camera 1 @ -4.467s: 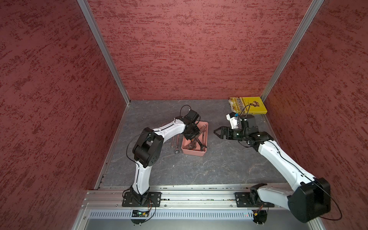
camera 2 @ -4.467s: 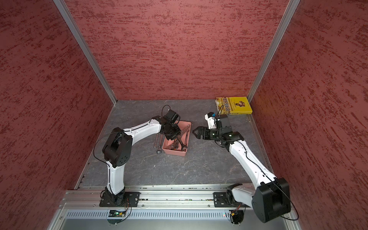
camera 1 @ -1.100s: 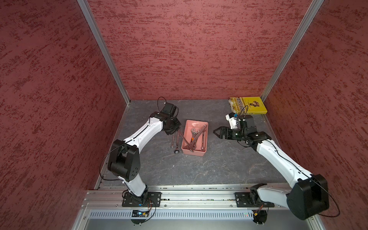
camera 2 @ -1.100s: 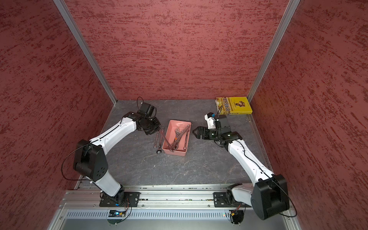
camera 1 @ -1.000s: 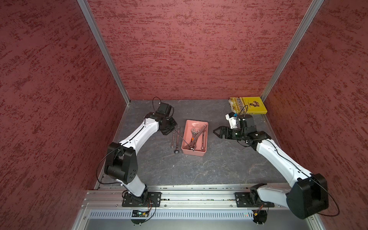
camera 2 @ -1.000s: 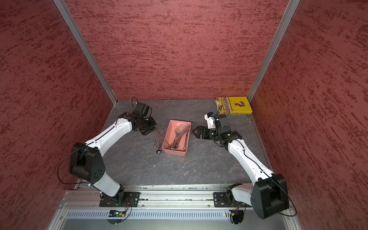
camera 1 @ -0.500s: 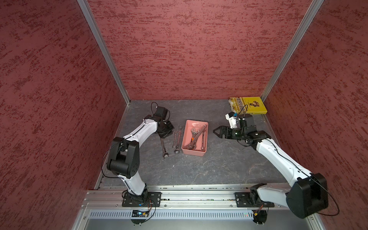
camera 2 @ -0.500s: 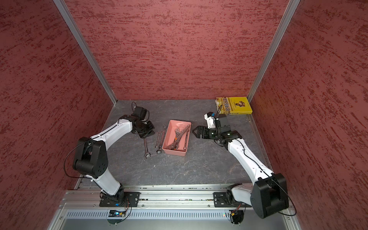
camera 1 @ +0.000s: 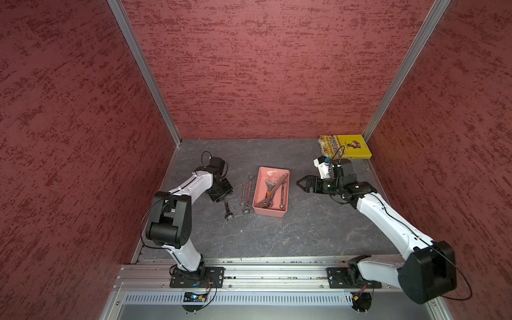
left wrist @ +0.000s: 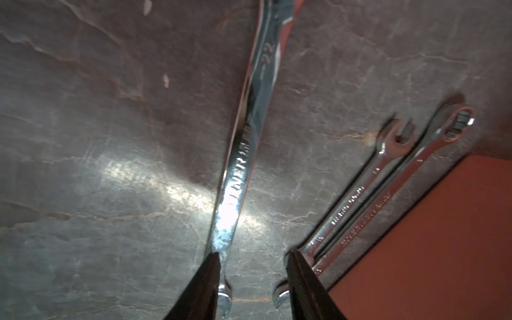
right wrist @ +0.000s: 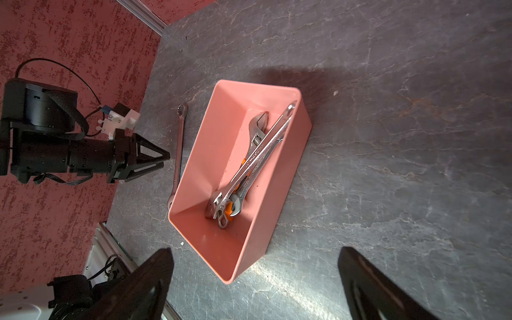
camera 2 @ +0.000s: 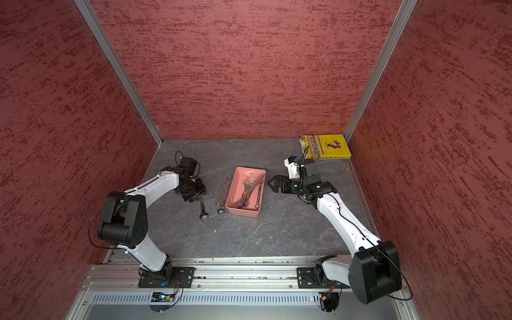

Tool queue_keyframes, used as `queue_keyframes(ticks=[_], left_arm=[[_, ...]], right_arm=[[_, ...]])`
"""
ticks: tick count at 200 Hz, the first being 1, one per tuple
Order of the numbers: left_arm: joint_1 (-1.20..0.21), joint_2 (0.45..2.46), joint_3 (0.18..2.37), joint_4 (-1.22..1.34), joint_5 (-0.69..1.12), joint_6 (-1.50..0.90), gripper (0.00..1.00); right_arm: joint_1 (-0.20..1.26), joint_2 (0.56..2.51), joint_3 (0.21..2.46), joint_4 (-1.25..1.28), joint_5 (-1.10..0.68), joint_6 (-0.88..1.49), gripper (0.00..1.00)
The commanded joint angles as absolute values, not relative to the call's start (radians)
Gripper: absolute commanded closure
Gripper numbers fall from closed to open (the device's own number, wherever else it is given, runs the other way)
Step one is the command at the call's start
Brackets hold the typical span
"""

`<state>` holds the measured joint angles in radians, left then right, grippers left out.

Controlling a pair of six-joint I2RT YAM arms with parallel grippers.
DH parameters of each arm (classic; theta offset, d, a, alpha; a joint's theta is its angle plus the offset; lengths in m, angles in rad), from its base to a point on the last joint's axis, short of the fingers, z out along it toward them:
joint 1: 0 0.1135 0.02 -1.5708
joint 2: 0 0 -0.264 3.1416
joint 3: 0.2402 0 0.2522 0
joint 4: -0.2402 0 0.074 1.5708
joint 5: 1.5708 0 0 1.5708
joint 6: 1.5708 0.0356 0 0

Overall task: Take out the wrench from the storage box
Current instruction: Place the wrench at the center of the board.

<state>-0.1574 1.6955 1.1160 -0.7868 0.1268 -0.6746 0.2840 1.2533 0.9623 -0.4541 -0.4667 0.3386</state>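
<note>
The salmon-pink storage box (camera 1: 260, 191) sits mid-table and holds several wrenches (camera 1: 273, 191), one of them adjustable with an orange grip (right wrist: 256, 133). A chrome wrench (camera 1: 227, 210) lies flat on the table left of the box. My left gripper (camera 1: 223, 198) hovers over its far end. In the left wrist view the left gripper (left wrist: 253, 253) is open, and the wrench (left wrist: 243, 155) lies beside one finger, unclamped. My right gripper (camera 1: 300, 184) is wide open just right of the box, holding nothing.
Two more wrenches (camera 1: 246, 194) lie side by side between the freed wrench and the box. A yellow book (camera 1: 345, 146) rests in the back right corner. Red walls enclose the table on three sides, and the arms' metal rail (camera 1: 249, 273) runs along the front.
My left gripper carried a wrench leftward away from the box and set it on the table. Its jaws have parted off the wrench. The right arm has stayed put.
</note>
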Motion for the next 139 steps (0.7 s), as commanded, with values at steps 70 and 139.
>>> queue_keyframes(ticks=[70, 139], left_arm=[[-0.172, 1.834, 1.132, -0.735, 0.016, -0.577, 0.61], [-0.227, 1.863, 1.149, -0.729, -0.04, -0.442, 0.83]], right_arm=[[0.27, 1.244, 1.001, -0.501, -0.425, 0.296, 0.02], [0.269, 1.246, 1.0, -0.503, -0.432, 0.298, 0.02]])
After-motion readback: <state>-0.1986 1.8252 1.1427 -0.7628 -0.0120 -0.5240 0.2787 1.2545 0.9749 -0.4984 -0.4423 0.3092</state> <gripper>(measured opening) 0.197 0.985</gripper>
